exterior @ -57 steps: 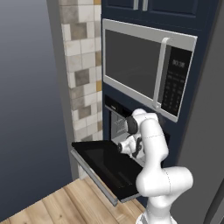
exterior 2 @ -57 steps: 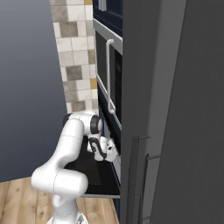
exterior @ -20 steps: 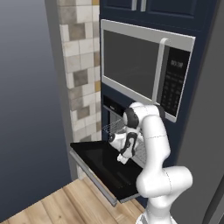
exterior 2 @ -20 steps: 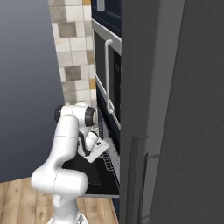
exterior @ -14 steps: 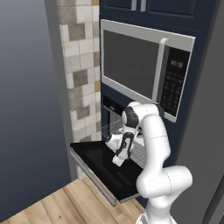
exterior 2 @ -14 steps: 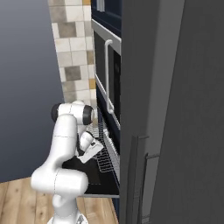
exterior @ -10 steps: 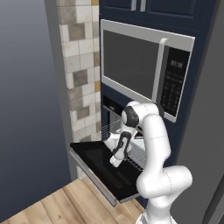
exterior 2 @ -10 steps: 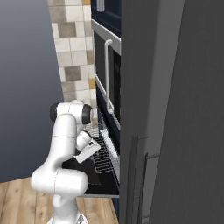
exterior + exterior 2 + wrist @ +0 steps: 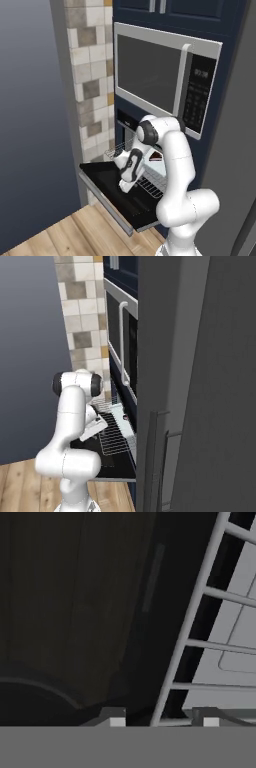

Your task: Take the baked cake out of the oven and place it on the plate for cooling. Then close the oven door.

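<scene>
Over the lowered oven door [image 9: 107,182], the gripper [image 9: 162,722] has swung down and outward since moments ago, its fingertips [image 9: 116,720] apart astride the edge of a wire rack [image 9: 116,437] now slid out from the oven [image 9: 131,131] below the microwave [image 9: 165,75].

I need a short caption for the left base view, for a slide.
Gripper hangs over the open oven door, beside the pulled-out wire rack.
</scene>
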